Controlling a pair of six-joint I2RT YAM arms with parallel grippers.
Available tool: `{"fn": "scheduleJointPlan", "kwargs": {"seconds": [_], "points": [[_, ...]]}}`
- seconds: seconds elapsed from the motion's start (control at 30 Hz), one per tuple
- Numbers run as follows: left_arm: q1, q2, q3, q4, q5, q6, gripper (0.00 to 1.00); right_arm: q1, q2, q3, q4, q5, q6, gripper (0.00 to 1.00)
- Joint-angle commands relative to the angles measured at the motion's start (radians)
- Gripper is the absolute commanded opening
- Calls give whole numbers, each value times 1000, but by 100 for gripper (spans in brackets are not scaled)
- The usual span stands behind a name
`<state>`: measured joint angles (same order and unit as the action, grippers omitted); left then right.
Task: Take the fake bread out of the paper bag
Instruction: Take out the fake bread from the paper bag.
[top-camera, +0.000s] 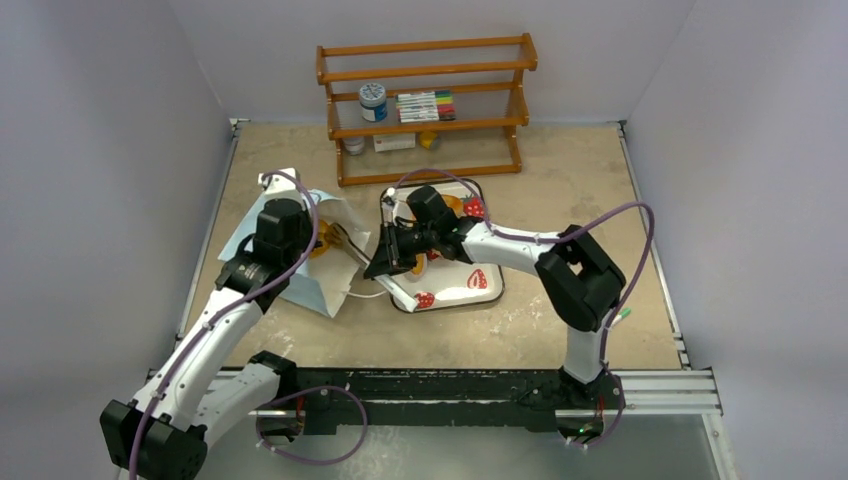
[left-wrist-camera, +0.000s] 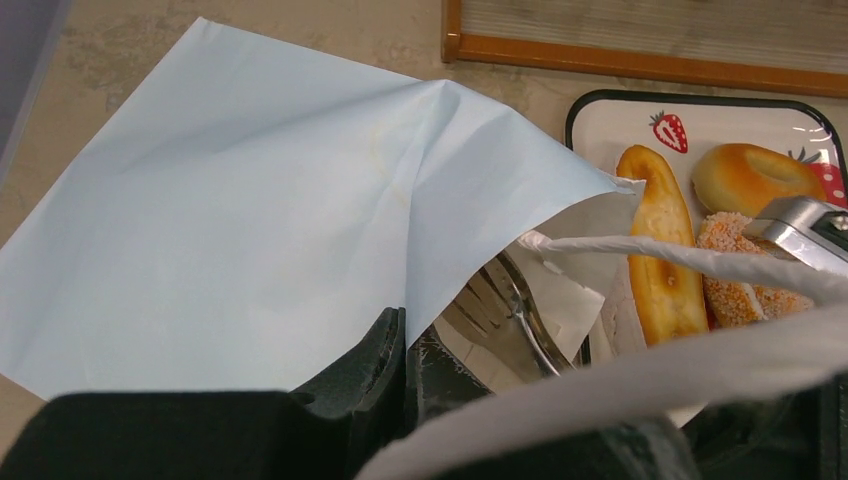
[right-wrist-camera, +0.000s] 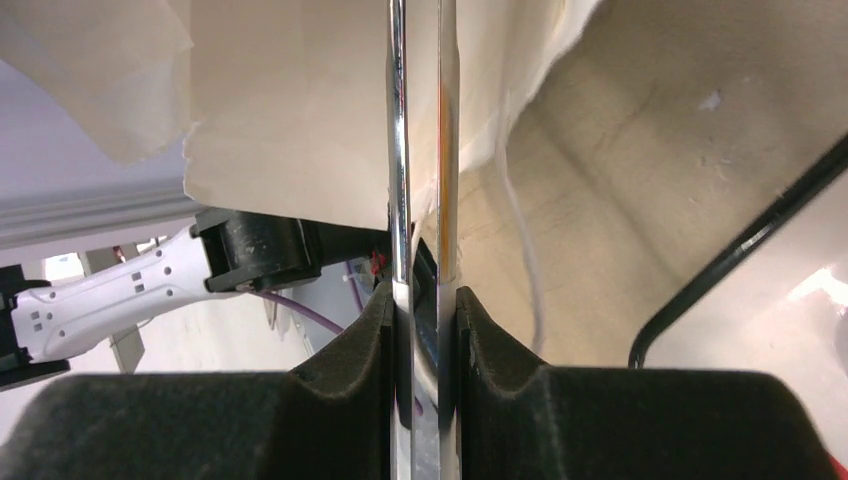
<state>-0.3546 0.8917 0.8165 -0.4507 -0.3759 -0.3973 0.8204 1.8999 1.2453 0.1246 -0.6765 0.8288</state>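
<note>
Right fingers (right-wrist-camera: 340, 350) were clamped on shiny metal tongs (right-wrist-camera: 420, 150) poking into light blue paper bag (left-wrist-camera: 250, 200); left fingers (left-wrist-camera: 372, 365) pinched its rim. Golden toy loaf (left-wrist-camera: 655, 250) lay on strawberry-print tray (left-wrist-camera: 725, 122). Best: hold mouth open, probe slowly.

Table (top-camera: 580, 200): tan mottled top, enclosed by pale walls (top-camera: 100, 150) at 9, 12 & 3 o'clock. Wooden rack (top-camera: 425, 110) stood upright at 12 o'clock, close to far edge. Lt blue paper bag (top-camera: 305, 288) laid on its side at 9 o'clock, mouth turned twd 3 o'clock. Strawberry-print tray (top-camera: 452, 292) laid flat approx. at centre, just beside bag mouth; contact btwn the two not determinable. White cord (top-camera: 365, 295) handle of bag looped out from its mouth twd tray. Metal rail (top-camera: 660, 385) fixed along near edge, 6 o'clock.
</note>
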Motion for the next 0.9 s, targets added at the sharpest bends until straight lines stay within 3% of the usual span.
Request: {"fn": "scheduleJointPlan", "kwargs": {"seconds": [0.0,0.3,0.6,0.87], "points": [[0,16,36,80,-35,-36,0,-1,-96,-42,33,23,-35,0],[-1,54,45,104,-186,-80,0,-4,-249,-127,-50,68,-78,0],[-1,75,50,137,-272,-113,0,-10,-462,-182,-231,242,-120,0],[-1,109,48,201,-253,-122,0,-174,-630,-254,-335,371,-125,0]]}}
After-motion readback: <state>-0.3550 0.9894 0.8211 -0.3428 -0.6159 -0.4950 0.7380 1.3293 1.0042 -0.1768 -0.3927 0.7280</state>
